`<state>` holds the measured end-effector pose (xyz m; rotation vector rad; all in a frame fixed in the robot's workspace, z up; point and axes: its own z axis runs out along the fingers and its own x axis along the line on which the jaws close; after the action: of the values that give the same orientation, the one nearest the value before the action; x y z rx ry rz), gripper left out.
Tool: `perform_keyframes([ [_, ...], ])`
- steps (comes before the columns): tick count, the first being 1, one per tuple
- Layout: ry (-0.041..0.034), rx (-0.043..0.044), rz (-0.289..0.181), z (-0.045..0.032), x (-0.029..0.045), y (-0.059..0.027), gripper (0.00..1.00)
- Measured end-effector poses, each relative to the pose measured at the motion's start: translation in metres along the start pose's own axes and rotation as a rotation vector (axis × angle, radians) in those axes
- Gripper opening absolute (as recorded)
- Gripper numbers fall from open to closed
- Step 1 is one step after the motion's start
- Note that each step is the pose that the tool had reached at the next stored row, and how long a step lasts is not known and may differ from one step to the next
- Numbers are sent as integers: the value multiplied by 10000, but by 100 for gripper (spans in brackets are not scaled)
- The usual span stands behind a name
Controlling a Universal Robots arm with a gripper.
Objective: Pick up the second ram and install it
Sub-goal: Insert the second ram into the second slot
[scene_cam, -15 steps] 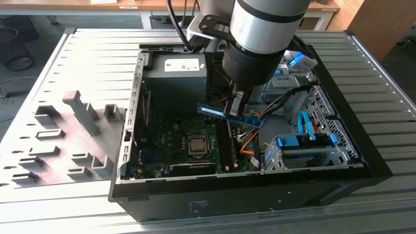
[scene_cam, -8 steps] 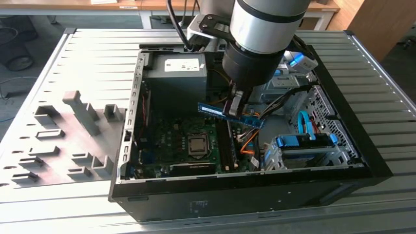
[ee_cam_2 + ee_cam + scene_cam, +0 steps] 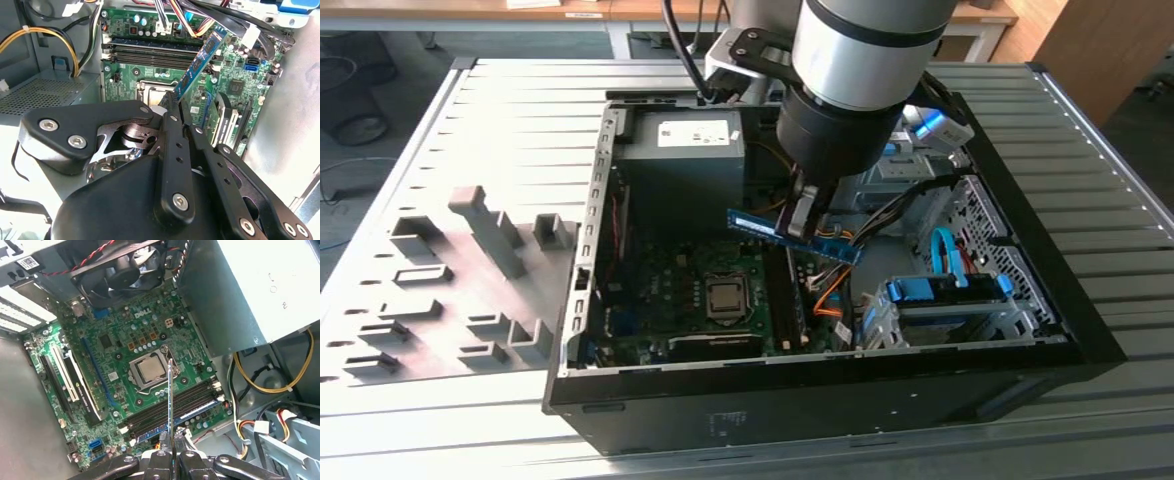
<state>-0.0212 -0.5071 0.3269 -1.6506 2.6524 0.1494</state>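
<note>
Second ram [image 3: 834, 248] is pinched by the gripper [image 3: 798, 230] and held above the motherboard [image 3: 125, 340] inside the open computer case [image 3: 720, 420].

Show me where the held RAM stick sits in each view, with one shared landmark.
Exterior view: the second ram slants above the open case, in the gripper.
Second wrist view: it angles out from the gripper, over the motherboard.
First wrist view: edge-on, a thin line crossing the memory slots.
Shared landmark: the CPU socket.
</note>
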Motion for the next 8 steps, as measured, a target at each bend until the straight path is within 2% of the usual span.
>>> perform_keyframes([
  [8, -24, 20, 324, 0, 0, 0, 14],
])
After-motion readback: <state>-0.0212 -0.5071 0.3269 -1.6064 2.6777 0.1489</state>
